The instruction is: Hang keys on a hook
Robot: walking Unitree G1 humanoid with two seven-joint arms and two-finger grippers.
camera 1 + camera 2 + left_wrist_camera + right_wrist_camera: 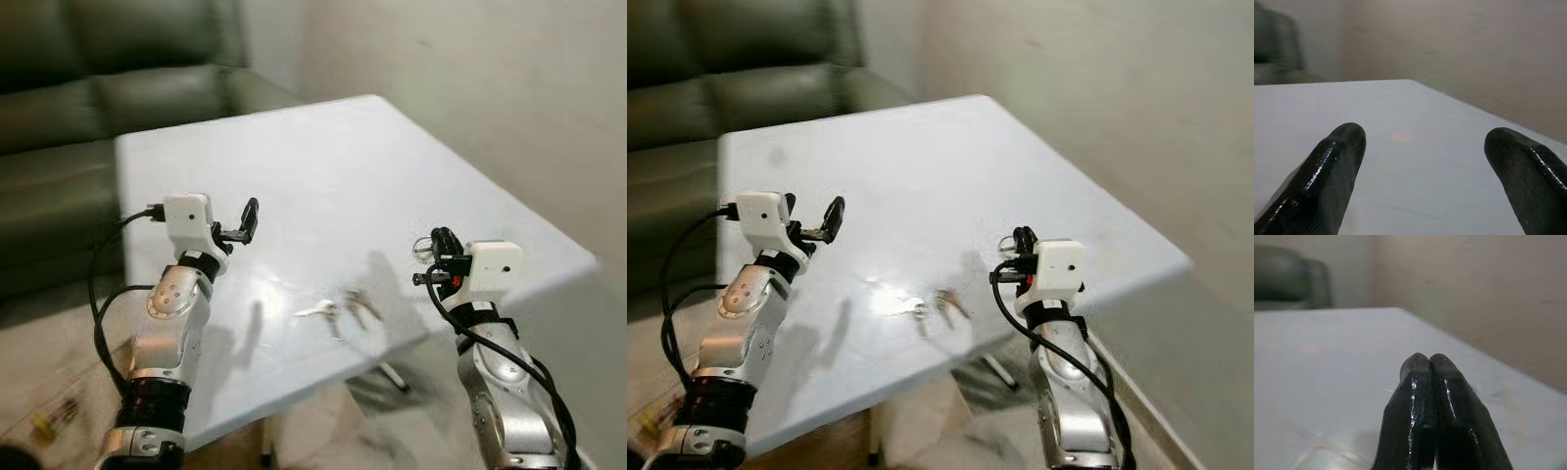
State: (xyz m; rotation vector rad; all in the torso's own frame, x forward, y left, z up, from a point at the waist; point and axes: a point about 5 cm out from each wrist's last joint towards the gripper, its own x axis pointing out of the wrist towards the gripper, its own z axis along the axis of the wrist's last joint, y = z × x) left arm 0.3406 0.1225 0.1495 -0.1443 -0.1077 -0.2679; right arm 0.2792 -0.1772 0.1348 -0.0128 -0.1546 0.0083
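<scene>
White, glossy worktop (pixel 323 166), rectangular w/ rounded corners, set at an angle; far corner near the pale wall (pixel 470 88), right edge runs diagonally toward the robot, near edge overhangs the floor (pixel 49 362); most of the surface bare, plenty of room btwn the arms. Keys (pixel 338 308), small silvery metal bunch, lie flat on the worktop close to its near edge, btwn the two tools, nearer the right one, touching neither. Left tool (pixel 245 223) raised over the worktop's near-left part; wrist view shows its two black shiny fingers (pixel 1327 181) wide apart, nothing btwn them. Right tool (pixel 1017 245) held just above the near-right edge; fingers (pixel 1418 421) pressed together tip to tip, nothing visibly gripped. Dark green sofa (pixel 98 88), smooth leather-like cushions, sits behind the far-left edge. Small coloured bits (pixel 54 416) on the floor at near left, too blurred to ID.
</scene>
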